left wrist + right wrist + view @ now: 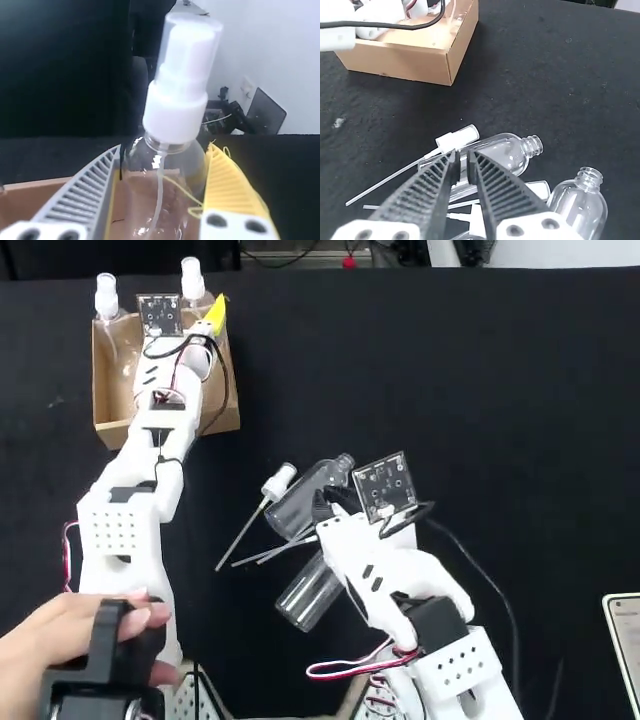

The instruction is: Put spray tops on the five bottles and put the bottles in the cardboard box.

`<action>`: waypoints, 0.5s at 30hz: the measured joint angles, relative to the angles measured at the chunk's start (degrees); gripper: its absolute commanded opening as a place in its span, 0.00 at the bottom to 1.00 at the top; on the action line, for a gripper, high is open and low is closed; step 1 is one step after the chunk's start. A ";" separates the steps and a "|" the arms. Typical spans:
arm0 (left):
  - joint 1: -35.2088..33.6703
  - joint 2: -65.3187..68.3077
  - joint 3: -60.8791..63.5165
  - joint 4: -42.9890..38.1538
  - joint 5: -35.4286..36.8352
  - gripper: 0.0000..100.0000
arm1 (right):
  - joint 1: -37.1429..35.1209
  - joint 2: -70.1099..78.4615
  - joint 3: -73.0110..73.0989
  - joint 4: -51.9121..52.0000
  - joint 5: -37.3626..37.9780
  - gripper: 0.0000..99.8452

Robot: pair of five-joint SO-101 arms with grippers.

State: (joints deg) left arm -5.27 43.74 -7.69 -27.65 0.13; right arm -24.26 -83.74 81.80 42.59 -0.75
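Upper left: your left pincer grips a capped bottle upright at the box. Lower it straight down before letting go. Lower centre: your right pincer, nearly closed, sits at a loose spray top beside the uncapped bottles.

Bright, even light fr. above; black table matte w/ faint shadows, glints on clear bottle.
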 measured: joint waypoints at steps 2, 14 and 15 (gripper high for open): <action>0.00 1.14 -1.14 0.00 0.00 0.20 | 0.00 0.00 0.00 0.00 0.00 0.03; 0.00 5.01 -4.40 0.00 -0.09 0.20 | 0.00 0.00 0.00 0.00 0.00 0.03; 0.00 5.01 -4.40 0.00 -0.09 0.20 | 0.00 0.00 0.00 0.00 0.00 0.03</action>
State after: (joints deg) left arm -5.27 48.75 -12.09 -27.65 0.04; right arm -24.26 -83.74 81.80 42.59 -0.75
